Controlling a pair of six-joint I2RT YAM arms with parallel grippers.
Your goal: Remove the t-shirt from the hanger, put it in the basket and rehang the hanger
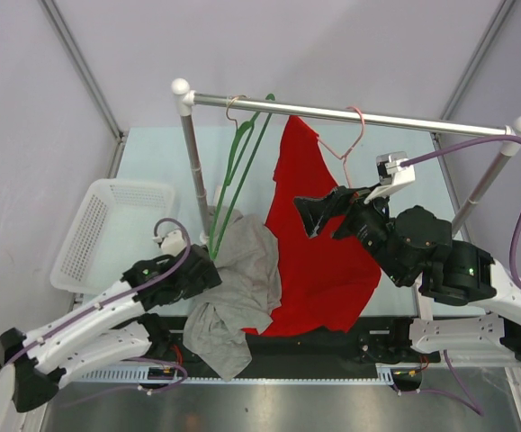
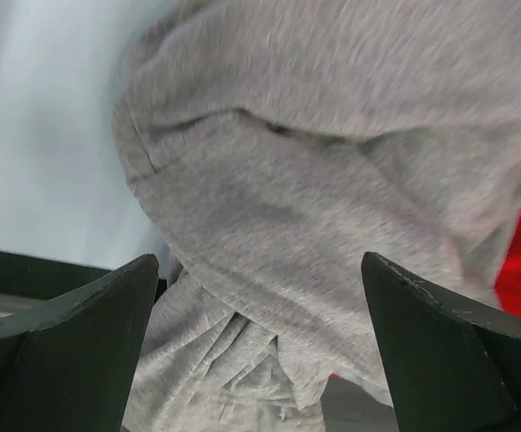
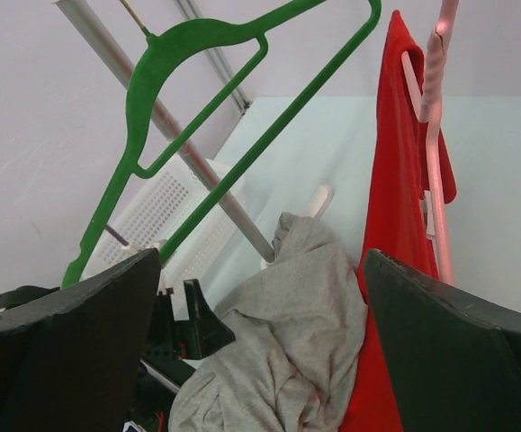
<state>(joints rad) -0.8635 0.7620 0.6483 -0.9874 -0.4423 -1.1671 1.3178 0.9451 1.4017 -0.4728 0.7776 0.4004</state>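
Jaws of the left arm (image 1: 107, 315) stand wide apart, with nothing between them. In the left wrist view the two dark fingers (image 2: 71, 346) frame a rumpled grey cotton t-shirt (image 2: 332, 180) that fills most of the picture beyond them, and neither finger visibly presses into the cloth. From above, that grey t-shirt (image 1: 240, 288) lies in a crumpled heap on the pale tabletop (image 1: 161, 157), off any hanger, just in front of the left jaws and at the foot of the rack's left post. Part of it spills toward the tabletop's near edge.

A bare green plastic hanger (image 1: 242, 157) dangles tilted from the shiny metal rail (image 1: 395, 118) above the heap. Further right on the same rail, a pink plastic hanger (image 1: 355, 142) carries a red t-shirt (image 1: 323, 261), which hangs down just beside the grey one, their edges meeting.

On the right arm (image 1: 440, 256) the jaws are also spread wide and hold nothing. Its black fingers (image 1: 312, 214) sit in front of the upper part of the red cloth, though I cannot tell whether they touch it. The right wrist view looks between those fingers at the green hanger (image 3: 197, 108), the grey heap (image 3: 278, 342) and the red shirt (image 3: 395, 180) on its pink hanger (image 3: 433, 135).

A white perforated plastic basket (image 1: 107, 234) stands at the tabletop's left side, apart from the clothes.
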